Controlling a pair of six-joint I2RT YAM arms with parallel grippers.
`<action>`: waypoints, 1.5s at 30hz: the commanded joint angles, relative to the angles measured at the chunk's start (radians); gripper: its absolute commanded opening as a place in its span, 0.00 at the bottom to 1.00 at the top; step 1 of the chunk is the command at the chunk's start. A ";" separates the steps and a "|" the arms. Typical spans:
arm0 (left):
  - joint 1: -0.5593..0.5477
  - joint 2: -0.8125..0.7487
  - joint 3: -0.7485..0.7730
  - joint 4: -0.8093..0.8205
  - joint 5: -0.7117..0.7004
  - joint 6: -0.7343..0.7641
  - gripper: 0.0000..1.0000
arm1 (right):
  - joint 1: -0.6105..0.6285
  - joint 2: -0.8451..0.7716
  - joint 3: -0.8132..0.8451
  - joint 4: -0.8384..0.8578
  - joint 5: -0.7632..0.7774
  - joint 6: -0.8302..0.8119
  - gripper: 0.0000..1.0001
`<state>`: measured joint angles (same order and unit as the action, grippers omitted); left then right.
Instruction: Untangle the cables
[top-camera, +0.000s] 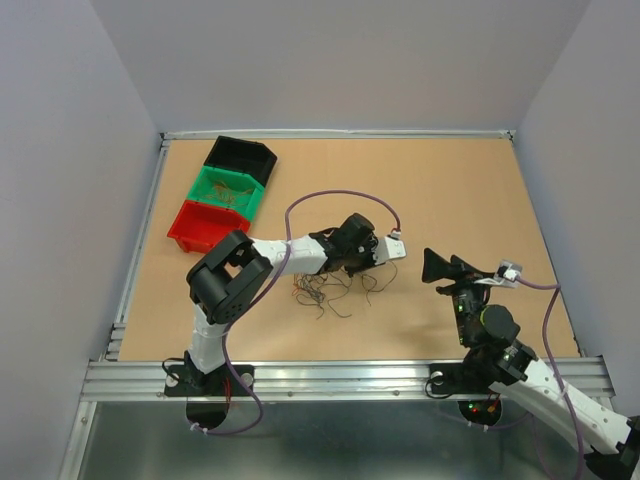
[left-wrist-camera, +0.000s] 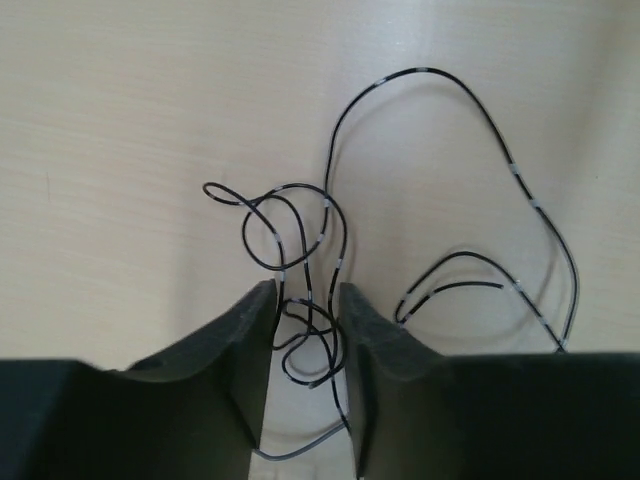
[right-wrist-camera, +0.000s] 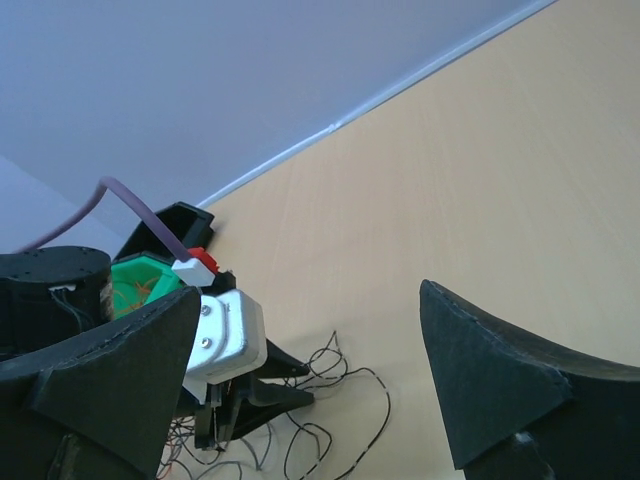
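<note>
The cables (top-camera: 330, 290) are a loose tangle of thin black, brown and orange wires on the table's middle. My left gripper (top-camera: 373, 270) reaches down at the tangle's right edge. In the left wrist view its jaws (left-wrist-camera: 305, 295) stand a narrow gap apart, with loops of a black wire (left-wrist-camera: 300, 240) lying between them, not clamped. My right gripper (top-camera: 428, 266) is wide open and empty, held above the table to the right of the tangle. In the right wrist view it (right-wrist-camera: 310, 290) faces the left gripper (right-wrist-camera: 270, 385) and the black wires (right-wrist-camera: 345, 445).
Three small bins stand in a row at the far left: black (top-camera: 243, 155), green (top-camera: 212, 180) with a few brownish wires inside, and red (top-camera: 205, 228). A metal rail (top-camera: 350, 375) runs along the near edge. Grey walls enclose the table.
</note>
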<state>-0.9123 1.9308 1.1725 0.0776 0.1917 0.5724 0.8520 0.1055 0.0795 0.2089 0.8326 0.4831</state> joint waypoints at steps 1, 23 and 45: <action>-0.005 -0.029 0.010 -0.022 0.014 0.003 0.26 | 0.004 -0.017 -0.003 0.011 -0.001 -0.015 0.95; 0.607 -0.722 -0.260 0.366 0.336 -0.482 0.00 | 0.005 0.005 -0.010 0.032 -0.026 -0.006 0.91; 0.717 -1.030 -0.467 0.557 0.503 -0.608 0.00 | 0.007 0.972 0.194 0.780 -0.927 -0.248 0.94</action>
<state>-0.1894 0.9463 0.7200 0.5438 0.6460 0.0006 0.8516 0.8295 0.1066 0.6895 0.1825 0.3099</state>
